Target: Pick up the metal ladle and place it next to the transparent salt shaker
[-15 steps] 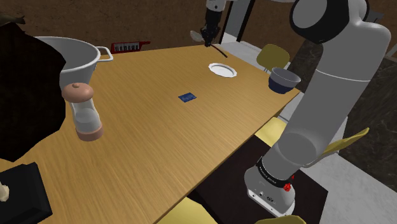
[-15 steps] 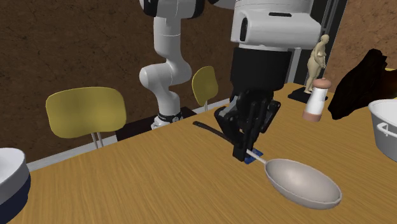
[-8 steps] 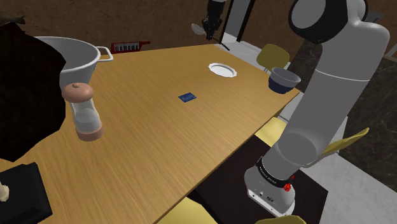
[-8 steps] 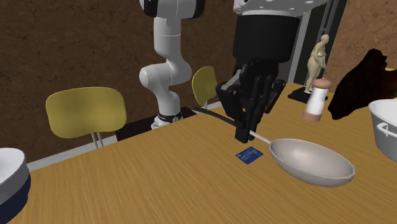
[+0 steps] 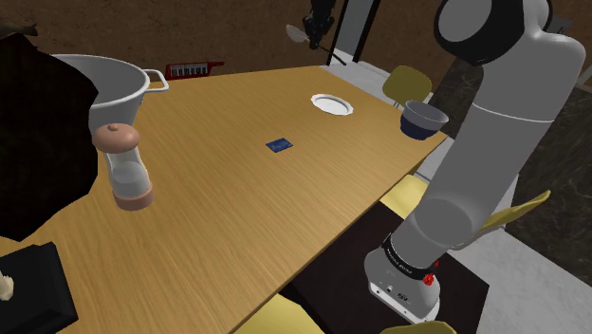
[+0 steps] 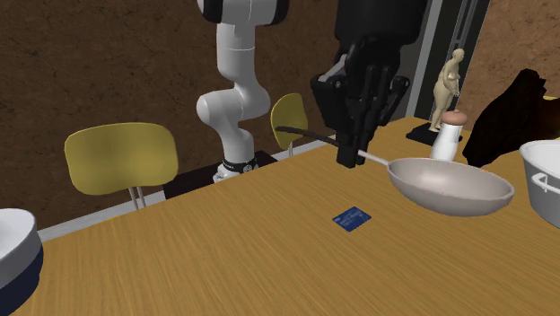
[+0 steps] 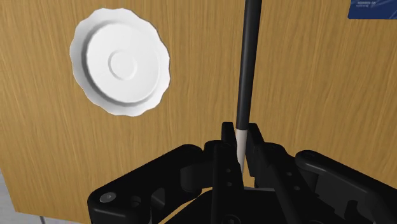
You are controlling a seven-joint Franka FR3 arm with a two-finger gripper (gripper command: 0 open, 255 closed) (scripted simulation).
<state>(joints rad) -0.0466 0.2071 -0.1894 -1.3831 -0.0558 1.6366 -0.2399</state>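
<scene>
1. The all-black 2-finger gripper (image 6: 352, 158) pinches a ladle with a shiny grey metal bowl and a thin black handle (image 6: 449, 184). In the wrist view the fingers (image 7: 228, 132) clasp the shaft where black turns pale.
2. The ladle hangs in the air, clear of the light wooden table (image 6: 224, 269). In the second exterior view its bowl sits level, above and to the right of a small dark blue card (image 6: 351, 218).
3. The card lies flat on the table. It carries lines of pale writing (image 7: 372, 7), too small to read.
4. The salt shaker, with a clear body and a pinkish-brown cap and base (image 5: 126, 166), stands upright on the table. In the shoulder view it is well apart from the card, to its left.
5. A white scalloped plate (image 5: 332, 104) lies beyond the card in the shoulder view, on the table. The gripper (image 5: 318, 24) and ladle (image 5: 297, 33) hang farther off again, past the plate.
</scene>
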